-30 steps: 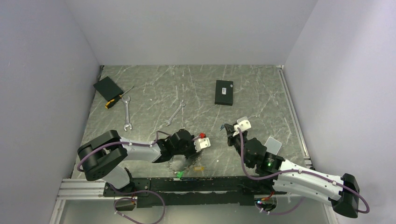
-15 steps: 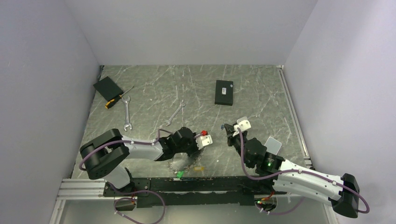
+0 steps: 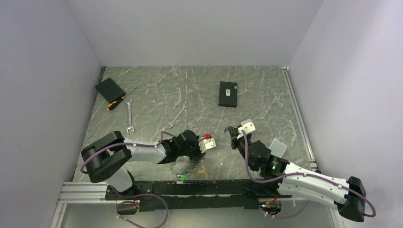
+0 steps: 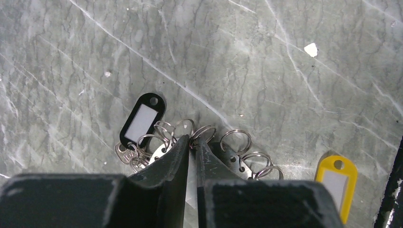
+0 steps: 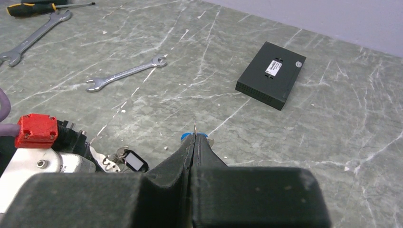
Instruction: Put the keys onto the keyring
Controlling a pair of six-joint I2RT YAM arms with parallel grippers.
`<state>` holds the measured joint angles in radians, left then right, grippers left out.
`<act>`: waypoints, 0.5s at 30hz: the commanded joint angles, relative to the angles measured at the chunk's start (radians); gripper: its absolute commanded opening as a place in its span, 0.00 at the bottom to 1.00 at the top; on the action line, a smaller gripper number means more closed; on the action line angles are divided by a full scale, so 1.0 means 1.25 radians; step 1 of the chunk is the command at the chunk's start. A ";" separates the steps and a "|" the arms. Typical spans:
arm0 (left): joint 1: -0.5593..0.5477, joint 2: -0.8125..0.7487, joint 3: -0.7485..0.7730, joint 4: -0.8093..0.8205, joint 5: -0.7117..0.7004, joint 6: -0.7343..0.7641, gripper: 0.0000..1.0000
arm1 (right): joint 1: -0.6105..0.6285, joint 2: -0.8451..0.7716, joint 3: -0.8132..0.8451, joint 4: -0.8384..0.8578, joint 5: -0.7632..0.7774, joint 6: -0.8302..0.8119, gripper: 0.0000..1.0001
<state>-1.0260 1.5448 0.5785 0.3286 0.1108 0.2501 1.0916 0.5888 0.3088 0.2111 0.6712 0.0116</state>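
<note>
Down on the table, my left gripper point(image 4: 193, 141) has its jaws nearly together, pinching a small split ring point(image 4: 203, 131) of the keyring point(image 4: 237, 154), a silver cluster of rings. A black tag point(image 4: 141, 119) and a silver key point(image 4: 124, 152) lie at the cluster's left, and a yellow tag point(image 4: 335, 183) lies to its right. From the top view the keyring point(image 3: 183, 166) sits just under the left gripper point(image 3: 192, 156), with a green key point(image 3: 182, 177) near the table's edge. My right gripper point(image 5: 194, 137) is raised and shut on a blue-headed key point(image 5: 186, 136), whose thin metal edge sticks up.
Two silver wrenches point(image 3: 129, 115) point(image 3: 178, 116) lie left of centre. A black box point(image 3: 228, 93) sits at the back. A screwdriver point(image 3: 119, 101) and a black pad point(image 3: 109, 89) are at the far left. The rail runs along the near edge point(image 3: 190, 187).
The left gripper's jaws have drawn closer together on the ring, and its wrist has shifted slightly. The right arm has held still with the blue key.
</note>
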 commanded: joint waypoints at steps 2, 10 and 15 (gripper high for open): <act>-0.002 -0.021 0.030 -0.021 -0.003 0.018 0.10 | -0.004 -0.003 -0.004 0.032 -0.006 0.012 0.00; -0.015 0.008 0.039 0.009 0.022 0.018 0.00 | -0.006 0.001 -0.002 0.033 -0.006 0.010 0.00; -0.026 -0.004 0.034 0.023 0.016 0.018 0.00 | -0.006 0.002 -0.001 0.029 -0.005 0.010 0.00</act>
<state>-1.0443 1.5505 0.5945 0.3115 0.1162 0.2535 1.0870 0.5903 0.3054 0.2111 0.6712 0.0116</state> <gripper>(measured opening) 0.009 0.009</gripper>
